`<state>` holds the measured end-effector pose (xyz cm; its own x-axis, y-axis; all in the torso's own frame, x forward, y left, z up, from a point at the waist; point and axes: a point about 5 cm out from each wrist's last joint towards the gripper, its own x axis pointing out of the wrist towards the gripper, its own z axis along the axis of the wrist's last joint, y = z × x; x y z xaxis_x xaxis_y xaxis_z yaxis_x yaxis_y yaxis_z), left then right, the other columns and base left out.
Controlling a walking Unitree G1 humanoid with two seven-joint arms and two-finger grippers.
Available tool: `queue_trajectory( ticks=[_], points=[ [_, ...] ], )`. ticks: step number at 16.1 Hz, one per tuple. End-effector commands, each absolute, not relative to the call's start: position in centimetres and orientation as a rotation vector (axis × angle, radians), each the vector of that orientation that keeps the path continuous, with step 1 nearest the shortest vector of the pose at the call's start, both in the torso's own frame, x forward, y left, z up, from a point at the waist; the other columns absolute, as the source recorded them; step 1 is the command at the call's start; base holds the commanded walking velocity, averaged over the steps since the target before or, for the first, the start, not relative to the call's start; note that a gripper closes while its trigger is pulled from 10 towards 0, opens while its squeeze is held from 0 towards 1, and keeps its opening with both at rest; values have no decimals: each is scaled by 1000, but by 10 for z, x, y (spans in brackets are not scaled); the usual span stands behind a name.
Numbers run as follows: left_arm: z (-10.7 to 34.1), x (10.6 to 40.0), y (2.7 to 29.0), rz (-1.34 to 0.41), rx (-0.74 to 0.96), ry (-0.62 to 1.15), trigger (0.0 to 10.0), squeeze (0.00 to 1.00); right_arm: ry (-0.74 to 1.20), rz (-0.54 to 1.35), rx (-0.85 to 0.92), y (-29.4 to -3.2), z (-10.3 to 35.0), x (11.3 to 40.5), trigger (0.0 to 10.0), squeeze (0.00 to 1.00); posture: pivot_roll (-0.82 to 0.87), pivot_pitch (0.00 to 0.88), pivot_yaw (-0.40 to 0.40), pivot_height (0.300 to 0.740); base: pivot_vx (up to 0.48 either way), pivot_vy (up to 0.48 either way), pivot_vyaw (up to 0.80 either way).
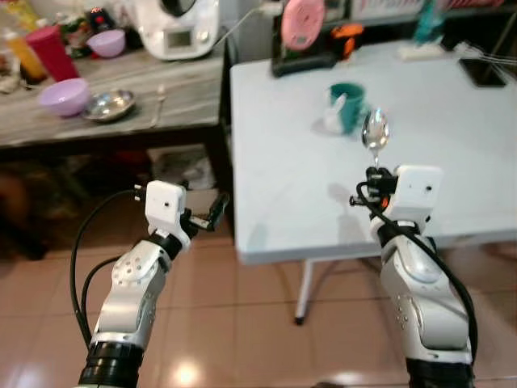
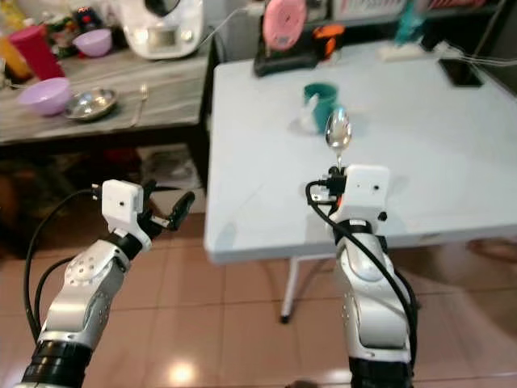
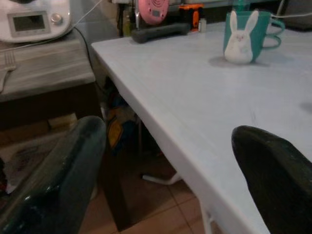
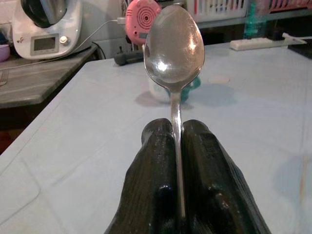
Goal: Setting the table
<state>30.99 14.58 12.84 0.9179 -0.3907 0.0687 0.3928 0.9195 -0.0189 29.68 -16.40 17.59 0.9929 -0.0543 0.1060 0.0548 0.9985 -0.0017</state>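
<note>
Steel spoon [image 1: 376,132] held upright over the pale table [image 1: 291,194], bowl up, just before the teal mug [image 1: 349,106]; right gripper [image 1: 372,171] at its handle. Left gripper [image 1: 212,212] off the table's left edge, above the tiled floor. Left wrist view: fingers [image 3: 53,185] spread apart, table corner between them. Right wrist view: fingers [image 4: 207,161] pressed onto the spoon's handle.

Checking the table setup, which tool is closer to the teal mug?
Right. The right tool, holding a spoon, is over the table just before the teal mug; the left tool hangs off the table's left edge.
</note>
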Motion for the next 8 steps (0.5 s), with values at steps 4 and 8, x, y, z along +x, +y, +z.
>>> queue_trajectory(
  ticks=[4, 8],
  points=[
    [128, 309, 142, -425, -17, -62, 10000, 0, -127, -63, -27, -166, 179, 295, 10000, 0, -248, 75, 116, 740, 0, 472, 0],
    [127, 309, 141, -428, -14, -58, 10000, 0, -135, -51, -38, -165, 179, 294, 10000, 0, -247, 74, 117, 740, 0, 469, 130]
  ],
)
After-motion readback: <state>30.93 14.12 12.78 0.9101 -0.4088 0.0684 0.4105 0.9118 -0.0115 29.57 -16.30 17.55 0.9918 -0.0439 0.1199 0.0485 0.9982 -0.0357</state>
